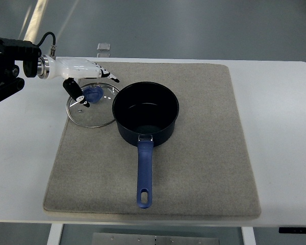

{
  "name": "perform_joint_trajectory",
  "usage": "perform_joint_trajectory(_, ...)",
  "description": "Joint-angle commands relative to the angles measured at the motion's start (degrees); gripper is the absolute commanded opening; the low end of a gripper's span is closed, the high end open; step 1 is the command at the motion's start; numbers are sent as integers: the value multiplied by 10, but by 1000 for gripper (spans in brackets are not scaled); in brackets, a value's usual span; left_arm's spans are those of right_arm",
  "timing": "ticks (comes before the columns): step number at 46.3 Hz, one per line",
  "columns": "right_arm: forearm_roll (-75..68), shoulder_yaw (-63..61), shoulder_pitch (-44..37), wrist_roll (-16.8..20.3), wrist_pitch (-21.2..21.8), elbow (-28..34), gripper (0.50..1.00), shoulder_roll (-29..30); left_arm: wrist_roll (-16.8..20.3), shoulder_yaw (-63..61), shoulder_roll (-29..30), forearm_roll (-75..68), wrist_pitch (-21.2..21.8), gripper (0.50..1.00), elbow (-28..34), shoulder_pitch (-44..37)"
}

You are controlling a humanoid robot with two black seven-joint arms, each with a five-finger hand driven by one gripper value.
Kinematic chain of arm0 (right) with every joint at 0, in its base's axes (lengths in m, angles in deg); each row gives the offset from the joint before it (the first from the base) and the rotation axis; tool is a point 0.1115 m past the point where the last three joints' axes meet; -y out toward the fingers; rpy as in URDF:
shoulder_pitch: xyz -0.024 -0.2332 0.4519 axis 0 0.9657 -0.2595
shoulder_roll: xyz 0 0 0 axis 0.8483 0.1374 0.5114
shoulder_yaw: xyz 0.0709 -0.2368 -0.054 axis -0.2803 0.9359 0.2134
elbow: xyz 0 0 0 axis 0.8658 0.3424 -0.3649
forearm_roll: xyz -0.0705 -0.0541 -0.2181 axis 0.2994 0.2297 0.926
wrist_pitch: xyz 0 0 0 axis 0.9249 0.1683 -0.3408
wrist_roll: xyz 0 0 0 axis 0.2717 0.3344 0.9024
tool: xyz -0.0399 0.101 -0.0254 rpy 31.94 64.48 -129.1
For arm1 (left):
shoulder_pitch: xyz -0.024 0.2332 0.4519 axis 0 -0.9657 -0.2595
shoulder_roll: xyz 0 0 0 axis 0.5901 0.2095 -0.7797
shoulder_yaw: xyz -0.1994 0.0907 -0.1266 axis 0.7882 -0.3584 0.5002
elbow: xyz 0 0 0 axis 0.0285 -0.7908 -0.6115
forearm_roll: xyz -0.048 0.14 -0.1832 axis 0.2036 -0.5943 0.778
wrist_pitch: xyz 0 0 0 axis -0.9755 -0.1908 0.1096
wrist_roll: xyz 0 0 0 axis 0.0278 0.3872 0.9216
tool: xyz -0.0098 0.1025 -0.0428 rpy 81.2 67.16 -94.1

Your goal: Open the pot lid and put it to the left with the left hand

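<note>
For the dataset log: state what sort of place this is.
Probably a lab or test station, not a home kitchen: a blue pot and glass lid sit on a grey mat over a plain white table, bare grey floor beyond.

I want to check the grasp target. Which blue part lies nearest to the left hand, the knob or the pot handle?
The knob on the lid, directly under the left hand; the pot handle points away.
</note>
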Motion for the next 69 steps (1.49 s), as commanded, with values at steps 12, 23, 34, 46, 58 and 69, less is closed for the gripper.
perform_joint_trajectory(12,0,0,0,0,0,0,915,0,0,42,-27,191,1,964,6,-2)
perform_joint_trajectory(23,0,0,0,0,0,0,915,0,0,97,-56,346,13,964,27,-28)
perform_joint_trajectory(34,0,0,0,0,0,0,915,0,0,116,-141,487,36,964,169,-32)
perform_joint_trajectory(46,0,0,0,0,0,0,915,0,0,118,-169,643,26,964,229,-33)
perform_joint_trajectory(58,0,0,0,0,0,0,915,0,0,148,-169,751,-31,964,235,-63)
perform_joint_trajectory(69,0,0,0,0,0,0,915,0,0,228,-191,765,-74,964,279,-95)
